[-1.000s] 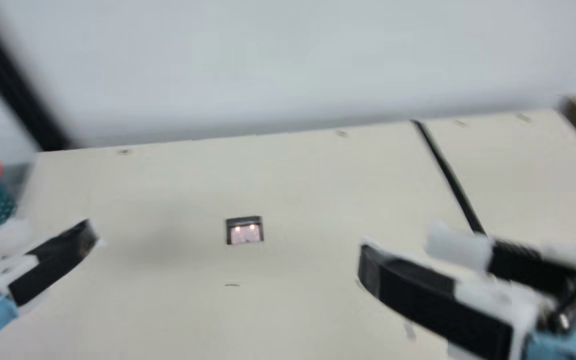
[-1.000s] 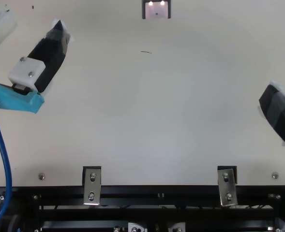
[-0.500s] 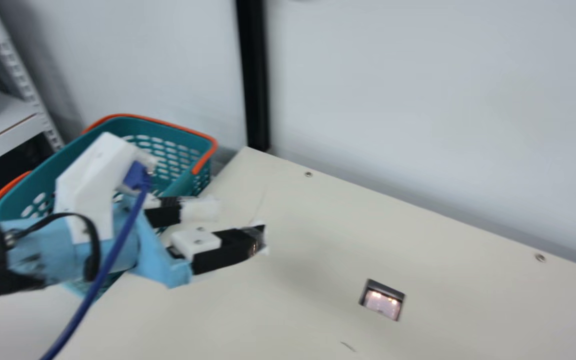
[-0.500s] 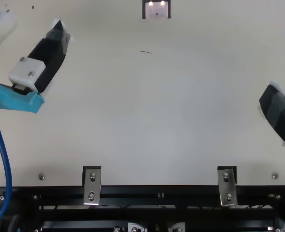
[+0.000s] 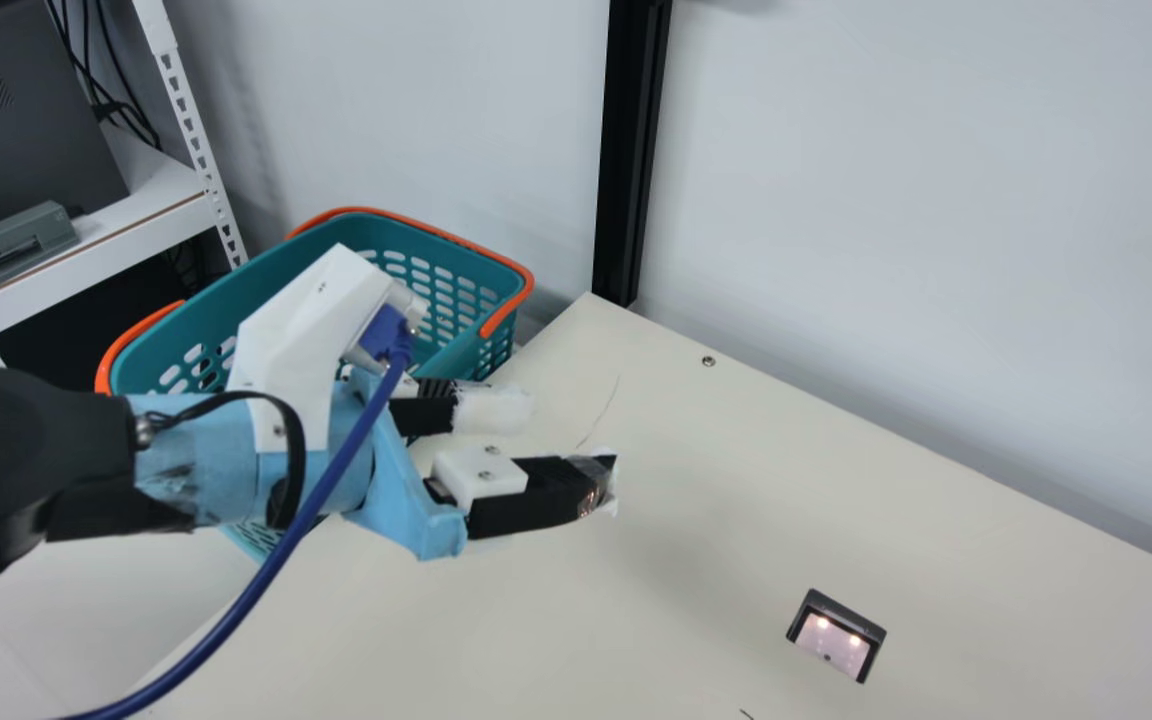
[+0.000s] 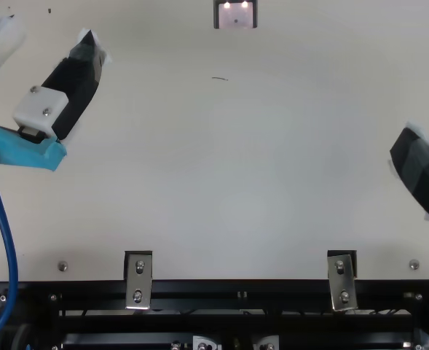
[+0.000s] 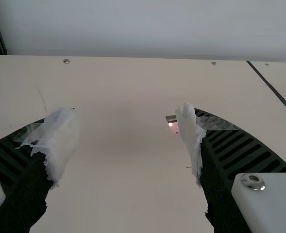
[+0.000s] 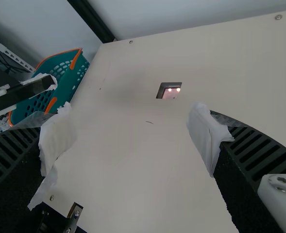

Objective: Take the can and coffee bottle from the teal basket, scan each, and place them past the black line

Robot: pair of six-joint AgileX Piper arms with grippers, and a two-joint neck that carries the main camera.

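Our left pincer (image 5: 568,443) is hanging spread and empty over the worktop (image 5: 556,620), with our right pincer (image 8: 132,110) likewise gaping. For the pick, we should be clearing the basket's rim, tipping downward, straddling the item's narrow width and squeezing gently. Beside the worktop's left edge, the teal basket (image 5: 376,232) is facing mouth up, its long axis running roughly along that edge; how the can and coffee bottle are pointing, we cannot tell.
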